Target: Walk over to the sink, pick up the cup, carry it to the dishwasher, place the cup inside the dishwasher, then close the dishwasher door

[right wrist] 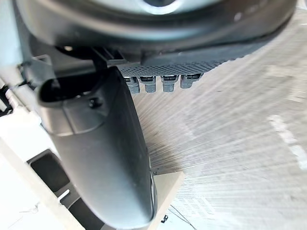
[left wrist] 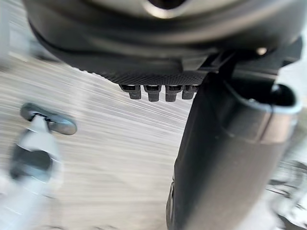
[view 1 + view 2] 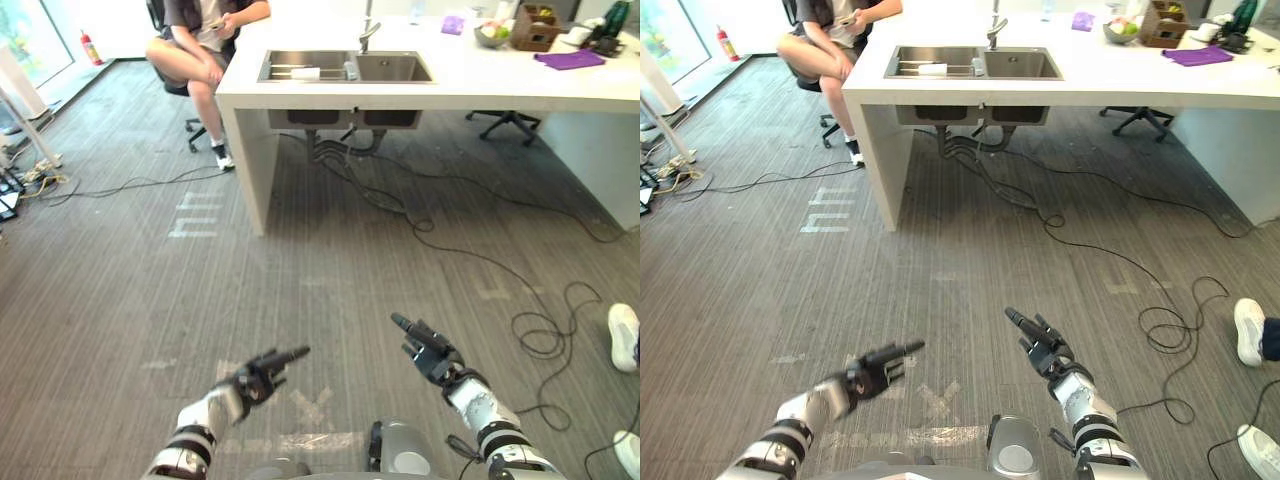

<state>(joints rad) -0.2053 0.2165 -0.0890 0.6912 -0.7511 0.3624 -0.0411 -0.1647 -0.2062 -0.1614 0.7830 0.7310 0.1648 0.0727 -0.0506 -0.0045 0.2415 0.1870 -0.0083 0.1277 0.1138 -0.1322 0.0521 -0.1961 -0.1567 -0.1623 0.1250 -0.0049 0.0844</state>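
Across the floor stands a white counter with a steel double sink set in it. A small pale cup stands by the divider between the basins, under the tap. A white thing lies on a rack in the left basin. My left hand and right hand hang low over the grey floor, far from the sink. Both are open with straight fingers and hold nothing. In the wrist views, floor shows past the left thumb and the right thumb.
A person sits on an office chair at the counter's left end. Black cables trail over the floor from under the sink to the right. A person's white shoe is at the right edge. A purple cloth and a bowl lie on the counter.
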